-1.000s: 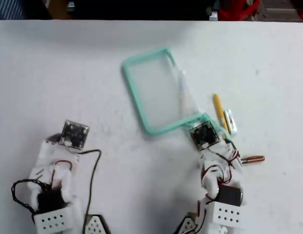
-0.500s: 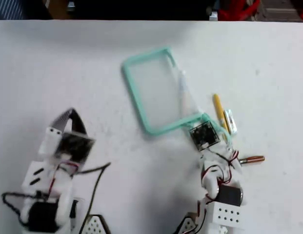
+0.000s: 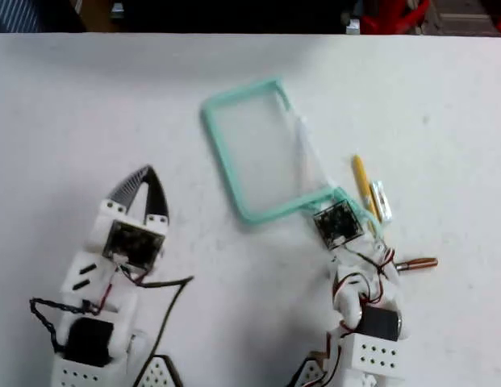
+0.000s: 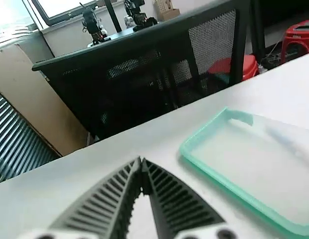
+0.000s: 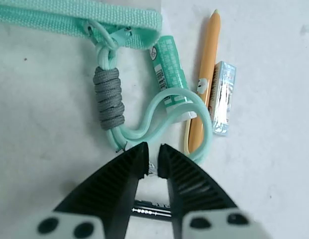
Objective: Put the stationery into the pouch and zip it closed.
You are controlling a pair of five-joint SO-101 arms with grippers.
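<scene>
Lying across all the views was a big white counter [image 3: 73, 105]. On it, near the middle, lay the pouch [image 3: 226, 165] [image 4: 229, 179], flat, with a mint green rim and a see-through face. A pale stick [image 3: 302, 149] lay along one long side of it; I could not tell if it was inside.

Next in size were the two arms. The left arm [image 3: 97, 306] sat at the near edge of the counter, well apart from the pouch. The right arm [image 3: 363, 314] sat near the pouch's closest corner.

The left pincer [image 3: 151, 173] [image 4: 141, 167] had its tips pressed together and held nothing. It pointed toward the far edge of the counter, to the left of the pouch, and did not touch the pouch. The right pincer [image 5: 153, 152] was very narrow, with just a thin slit between its black fingers. It hung right over the end of a mint loop [image 5: 206, 129], and I could not tell if it pinched anything.

Beside the pouch lay the stationery, all outside it. A yellow pencil [image 3: 361, 181] [image 5: 206, 69] lay just beside the corner. A brown pen [image 3: 418, 263] lay close to the right arm. A green tube [image 5: 169, 69] lay next to the pencil, partly under the loop. A small box [image 3: 381, 201] [image 5: 223, 97] touched the pencil's other side.

Smallest was a grey cord [image 5: 108, 97], wound tight and tied to the zip pull at the pouch's edge.
</scene>
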